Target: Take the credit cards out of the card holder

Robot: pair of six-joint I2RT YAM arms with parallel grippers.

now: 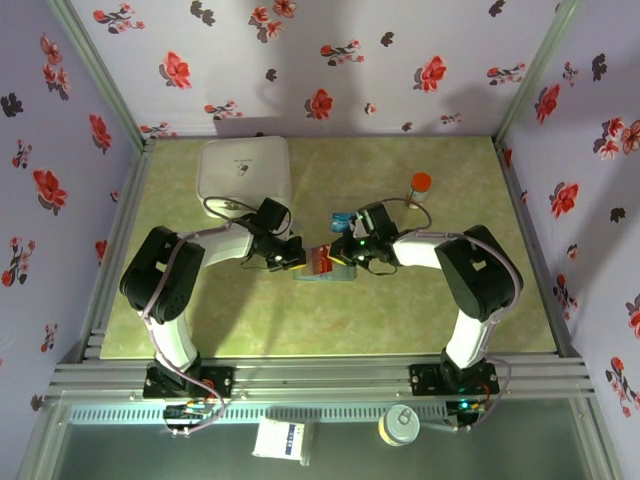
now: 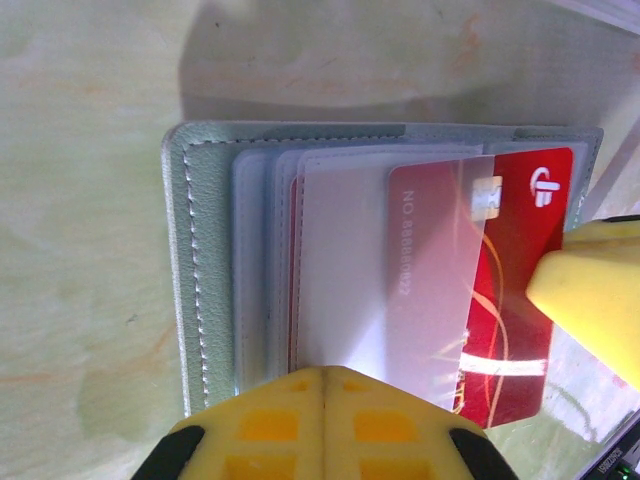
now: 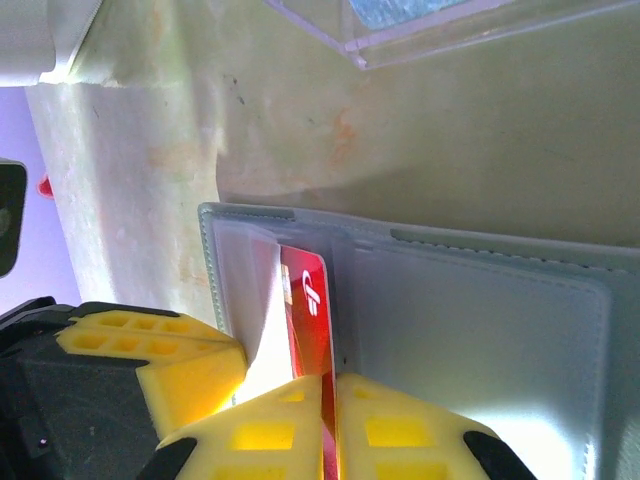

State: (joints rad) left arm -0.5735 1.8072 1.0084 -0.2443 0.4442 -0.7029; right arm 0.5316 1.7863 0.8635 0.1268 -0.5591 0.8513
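Right tool [image 3: 330, 397] is closed narrowly on the red card [image 3: 304, 305], whose thin edge is seen clamped between the two yellow fingers [image 3: 410, 435]. In the left wrist view the card is seen partly drawn out of a clear sleeve [image 2: 345, 270]: its logo end is bare and the rest is veiled by the plastic. One yellow finger of the right tool is met at that bare end.

Left tool [image 2: 322, 385] is shut, its fingers pressed together with no gap between them. It is placed at the long edge of the card holder [image 2: 200, 300], over the stacked sleeves; whether a sleeve is pinched cannot be told.

From above, the two tools [image 1: 288, 258] [image 1: 343, 254] are seen facing each other across the card holder [image 1: 326, 272]. The holder is laid open and flat near the middle of the bench [image 1: 420, 310], and the red card [image 1: 320, 260] is seen at its upper side.

Just beyond the holder a clear tray [image 3: 450, 35] is set, and a blue card [image 1: 342, 216] is seen in it. Farther back on the left a white box [image 1: 245, 168] is placed, and on the right a bottle [image 1: 421, 187] with a red cap is stood upright.
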